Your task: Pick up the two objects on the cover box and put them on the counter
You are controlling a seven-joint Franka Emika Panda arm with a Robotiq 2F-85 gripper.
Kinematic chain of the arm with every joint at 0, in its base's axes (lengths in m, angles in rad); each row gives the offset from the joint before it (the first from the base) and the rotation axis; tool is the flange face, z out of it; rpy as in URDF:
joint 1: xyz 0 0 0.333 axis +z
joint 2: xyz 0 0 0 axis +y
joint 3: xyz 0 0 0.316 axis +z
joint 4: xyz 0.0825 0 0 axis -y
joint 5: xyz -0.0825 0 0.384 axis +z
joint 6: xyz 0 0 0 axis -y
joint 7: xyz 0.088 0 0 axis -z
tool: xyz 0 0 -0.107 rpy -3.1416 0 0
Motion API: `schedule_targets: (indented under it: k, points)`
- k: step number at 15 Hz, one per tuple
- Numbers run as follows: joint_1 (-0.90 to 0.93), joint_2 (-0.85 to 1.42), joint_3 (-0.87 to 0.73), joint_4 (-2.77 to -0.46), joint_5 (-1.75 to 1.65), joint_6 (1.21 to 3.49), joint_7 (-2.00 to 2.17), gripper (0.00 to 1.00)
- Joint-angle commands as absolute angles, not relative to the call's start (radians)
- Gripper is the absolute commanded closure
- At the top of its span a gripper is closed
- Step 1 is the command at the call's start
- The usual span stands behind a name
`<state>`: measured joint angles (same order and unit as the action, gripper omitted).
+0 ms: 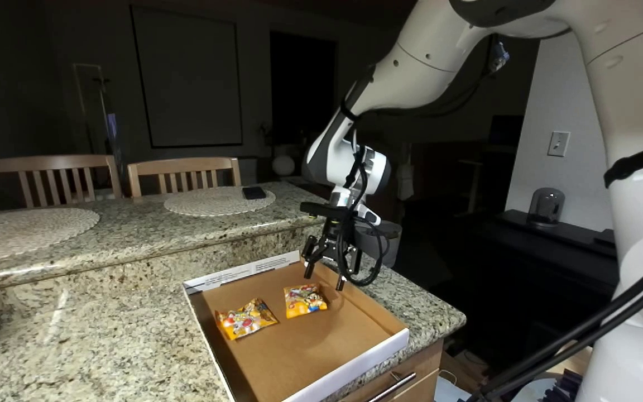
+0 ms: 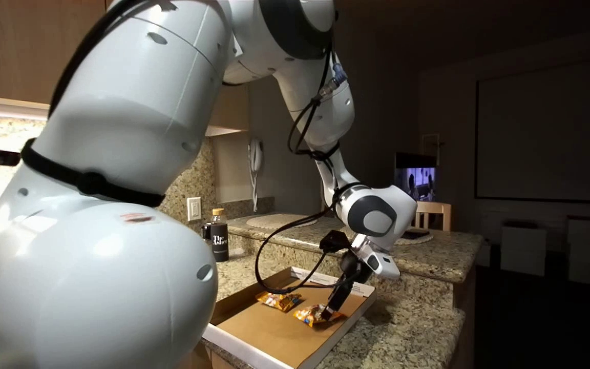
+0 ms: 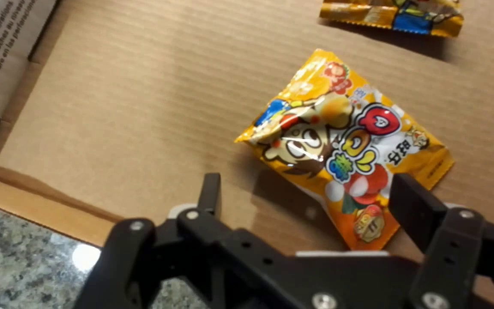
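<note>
Jaws are standing wide, gripping nothing; a crinkly orange-and-yellow packet [image 3: 345,141] is lying near me, its twin [image 1: 245,320] beyond, in the shallow white-rimmed brown cardboard tray [image 1: 321,349]. I should be centring on the nearer, squaring to its narrower width, then pinching gently.

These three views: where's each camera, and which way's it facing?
In an exterior view: higher than the counter, facing chairs across the box; arm and jaws show.
In an exterior view: beside the arm, facing past it toward the box; jaws also show.
Wrist view: on the arm's end, facing down at a packet; jaws show.
Both exterior views share the box and packets.
</note>
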<state>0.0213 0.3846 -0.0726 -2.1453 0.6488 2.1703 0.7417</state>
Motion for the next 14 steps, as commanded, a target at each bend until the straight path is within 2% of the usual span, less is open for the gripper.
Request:
schedule_targets:
  k: [1, 7, 14]
  points:
    - [0.063, 0.285, -0.038, -2.247, 0.646, 2.314, 0.738, 0.00]
    - [0.121, 0.326, -0.030, -2.274, 0.545, 2.491, 0.851, 0.00]
    - [0.121, 0.349, 0.013, -2.372, 0.591, 2.886, 0.871, 0.00]
